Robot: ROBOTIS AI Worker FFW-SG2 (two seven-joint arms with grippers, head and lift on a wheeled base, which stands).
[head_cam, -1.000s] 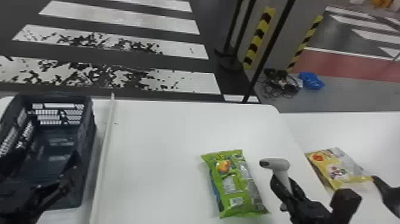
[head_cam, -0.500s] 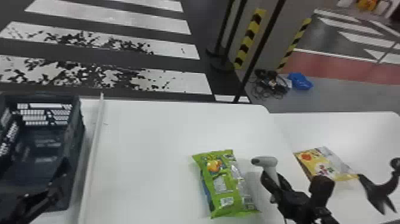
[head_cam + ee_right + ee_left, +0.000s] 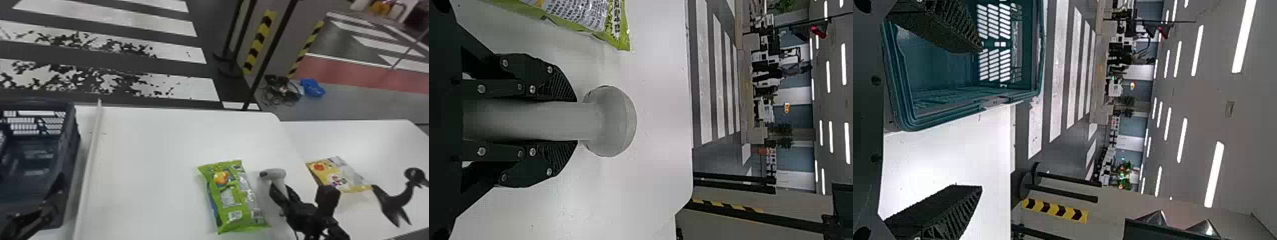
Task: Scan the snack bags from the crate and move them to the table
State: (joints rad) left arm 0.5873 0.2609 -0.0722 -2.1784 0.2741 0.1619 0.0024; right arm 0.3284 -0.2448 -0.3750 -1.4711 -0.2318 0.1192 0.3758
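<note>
In the head view my left gripper [image 3: 48, 209] is over the near right part of the dark crate [image 3: 68, 140]. My left gripper [image 3: 970, 120] has its fingers wide apart in the left wrist view, the crate [image 3: 963, 107] beyond them. My right gripper [image 3: 284, 194] is shut on the grey scanner [image 3: 277, 175], held upright just right of the green snack bag [image 3: 229, 198], which lies on the white table [image 3: 150, 166]. In the right wrist view my right gripper [image 3: 574, 121] clasps the handle of the scanner [image 3: 611, 121], near the green bag [image 3: 616, 25]. A yellow snack bag [image 3: 338, 175] lies farther right.
A white raised strip [image 3: 91, 159] runs between crate and table surface. At the far right stands a black curved stand [image 3: 395, 204], close to the yellow bag. Beyond the tables are black posts and cables [image 3: 281, 91] on the floor.
The head view has swung a little to the right, so crate, table and bags appear farther left. The left gripper looks slightly lower against the crate; the right still holds the scanner beside the green bag.
</note>
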